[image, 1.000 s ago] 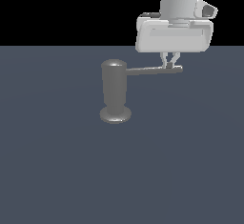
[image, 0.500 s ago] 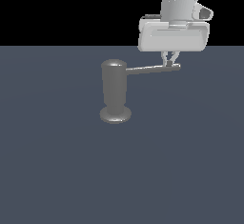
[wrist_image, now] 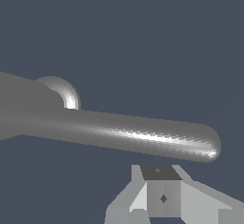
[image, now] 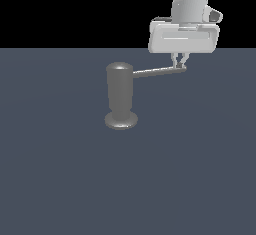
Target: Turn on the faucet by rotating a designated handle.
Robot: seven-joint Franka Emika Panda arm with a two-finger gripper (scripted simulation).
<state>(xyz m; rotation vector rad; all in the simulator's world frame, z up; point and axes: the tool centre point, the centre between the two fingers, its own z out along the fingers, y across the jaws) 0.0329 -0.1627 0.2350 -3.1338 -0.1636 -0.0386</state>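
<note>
Upright on the dark grey desk [image: 60,179] stands the faucet [image: 120,96], its flared base resting flat near the middle of the exterior view. From its upper part the handle [image: 159,71] juts toward the exterior view's right, rising slightly to a rounded tip. Directly over that tip hangs the pincer [image: 179,64], pointing down, its two fingers close together at the rod's end (contact looks likely, though the wrist view shows both fingers just beside the rod [wrist_image: 138,135]). Whether it is clenched on the handle I cannot tell.
</note>
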